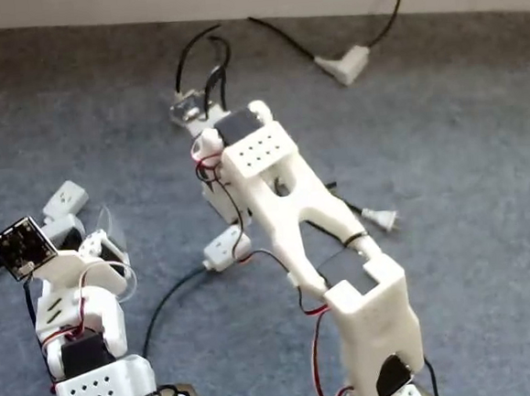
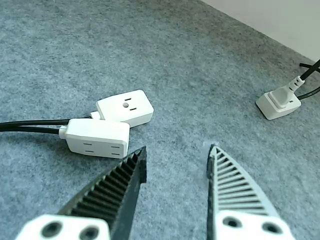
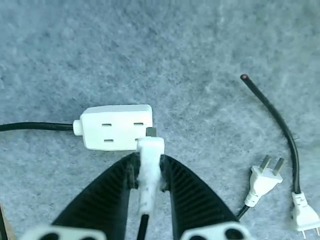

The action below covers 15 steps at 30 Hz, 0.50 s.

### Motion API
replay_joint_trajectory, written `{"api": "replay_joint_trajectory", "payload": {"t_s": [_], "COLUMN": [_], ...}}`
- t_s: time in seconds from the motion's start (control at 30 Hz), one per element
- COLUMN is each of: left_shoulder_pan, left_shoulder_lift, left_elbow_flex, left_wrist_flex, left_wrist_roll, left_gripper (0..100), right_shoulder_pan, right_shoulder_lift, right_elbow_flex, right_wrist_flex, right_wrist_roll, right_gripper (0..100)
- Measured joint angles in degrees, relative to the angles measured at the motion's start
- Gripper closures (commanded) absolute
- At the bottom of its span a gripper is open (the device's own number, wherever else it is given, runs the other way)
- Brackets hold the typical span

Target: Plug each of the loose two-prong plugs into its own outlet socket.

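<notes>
On the grey carpeted surface (image 1: 488,235) the right arm (image 1: 283,196) reached down over a white outlet block (image 3: 116,126). Its right gripper (image 3: 150,161) pinched a white held plug (image 3: 150,150) between ribbed black jaws, with the cord trailing back between them. The step in hand looked to be seating that plug.

To do it well, I judged that the prongs first had to be squared up to one pair of slots. The block's slots showed on its broad face, while the one visible prong (image 3: 151,132) sat at the block's end corner, seemingly outside any slot. The block lay loose on its black cord, so a push along the carpet would likely have slid it away. Pressing slowly and straight into the slotted face seemed safer, perhaps with the other arm bracing the block.

The left arm (image 1: 77,314) sat well apart. Its left gripper (image 2: 177,150) hovered with jaws spread wide, holding nothing, near a corded outlet block (image 2: 96,138) that touched a squarer outlet adapter (image 2: 125,106).

The held plug was small, white and blocky, of smooth plastic, and the jaws gripped it by its sides. A loose two-prong plug (image 3: 261,181) lay flat near a black cable (image 3: 280,125) with its prongs free. A third plug (image 3: 304,215) lay just past it.
</notes>
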Motion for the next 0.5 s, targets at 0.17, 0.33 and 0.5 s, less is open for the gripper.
{"api": "replay_joint_trajectory", "payload": {"t_s": [0.17,0.33,0.5], "left_shoulder_pan": [0.0,0.0,0.0], "left_shoulder_lift": [0.0,0.0,0.0], "left_elbow_flex": [0.0,0.0,0.0], "left_wrist_flex": [0.0,0.0,0.0], "left_wrist_roll": [0.0,0.0,0.0], "left_gripper": [79,79,79], "right_shoulder_pan": [-2.55,-2.81,-2.73], "right_shoulder_lift": [0.0,0.0,0.0], "right_elbow_flex": [0.97,2.9,6.59], "right_wrist_flex": [0.35,-1.58,-3.52], "right_wrist_roll": [-0.18,-3.16,-3.6], "right_gripper": [98.5,98.5,98.5]}}
